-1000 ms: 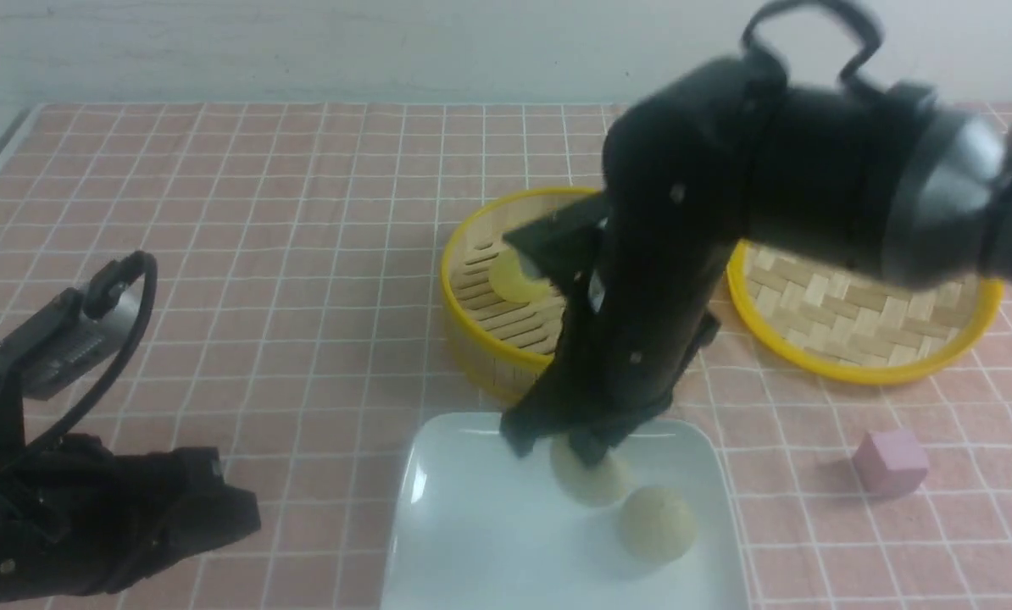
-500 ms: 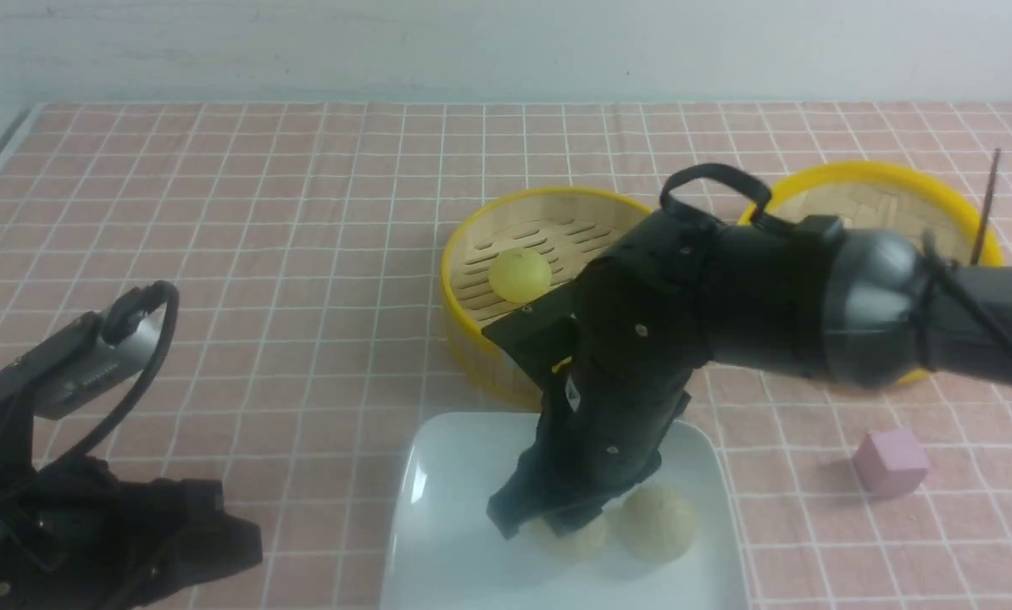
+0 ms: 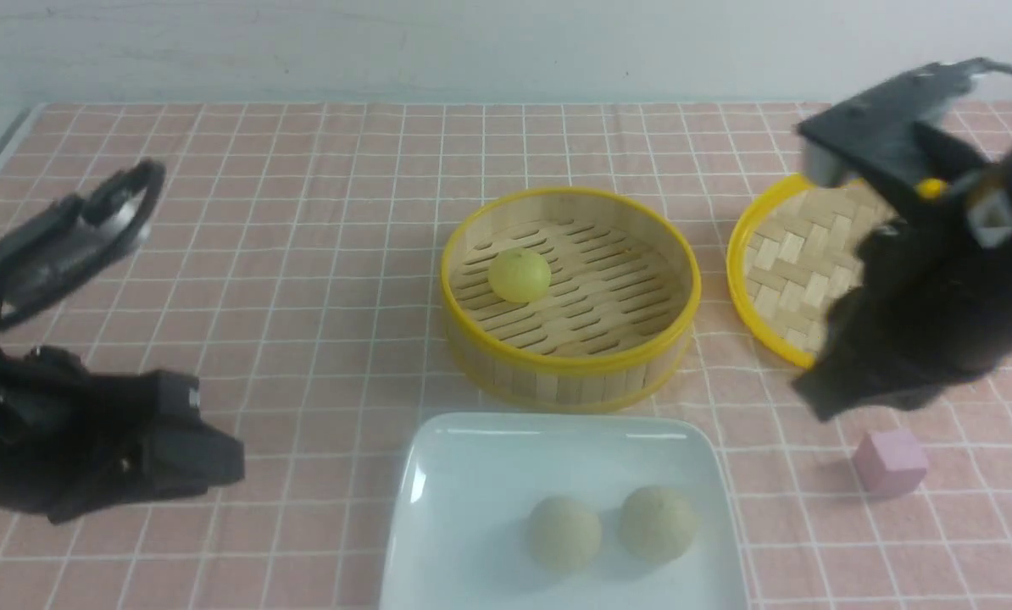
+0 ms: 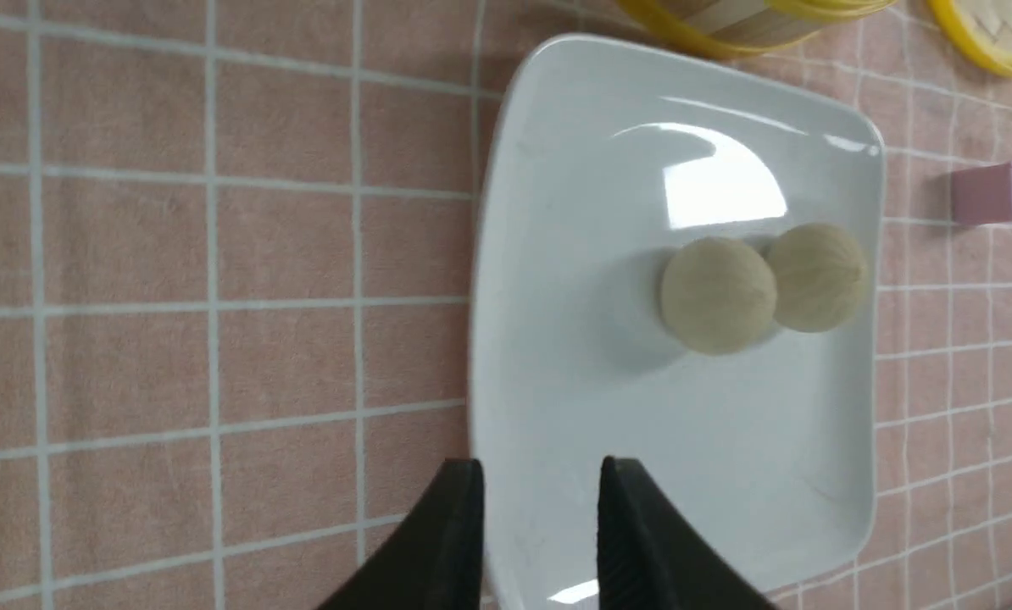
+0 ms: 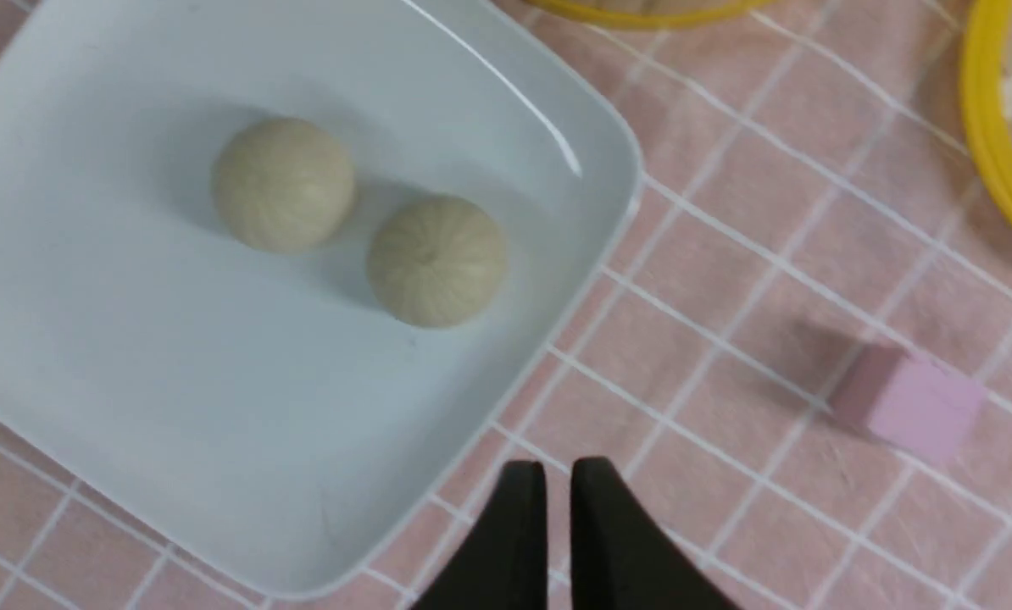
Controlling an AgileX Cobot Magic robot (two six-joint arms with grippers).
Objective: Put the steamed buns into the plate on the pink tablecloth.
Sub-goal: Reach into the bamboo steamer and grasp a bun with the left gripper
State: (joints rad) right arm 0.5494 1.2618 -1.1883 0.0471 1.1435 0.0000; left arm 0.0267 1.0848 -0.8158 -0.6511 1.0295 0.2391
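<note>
The right arm [image 3: 921, 330] is a dark blur at the right edge of the front view, and it covers the right part of the woven bamboo lid [image 3: 777, 254], so only the lid's left portion shows. From the front I cannot make out its fingertips. The right wrist view shows the right gripper [image 5: 557, 474] with its two black fingers pressed almost together, only a thin slit between them and nothing in it. It hangs over the pink tablecloth [image 3: 303, 254] just off the plate's right side.

The left arm [image 3: 74, 440] is cut off by the left edge of the frame. Its wrist view shows the left gripper [image 4: 540, 474] with fingers parted and empty, over the cloth left of the plate. The near edge of the plate [image 3: 438, 474] runs out of the bottom of the front view. In both wrist views the steamer and lid are only yellow slivers at the border.

Counting up, there are three steamed buns. Two are beige, one [image 3: 564, 532] to the left of the other [image 3: 658, 523], close side by side on the near right of the white plate. One yellow bun [image 3: 519, 274] sits in the left half of the bamboo steamer basket [image 3: 569, 364], which stands just beyond the plate. There is one plate, one basket, one lid to the basket's right and one pink cube [image 3: 889, 461] on the cloth to the right of the plate.
</note>
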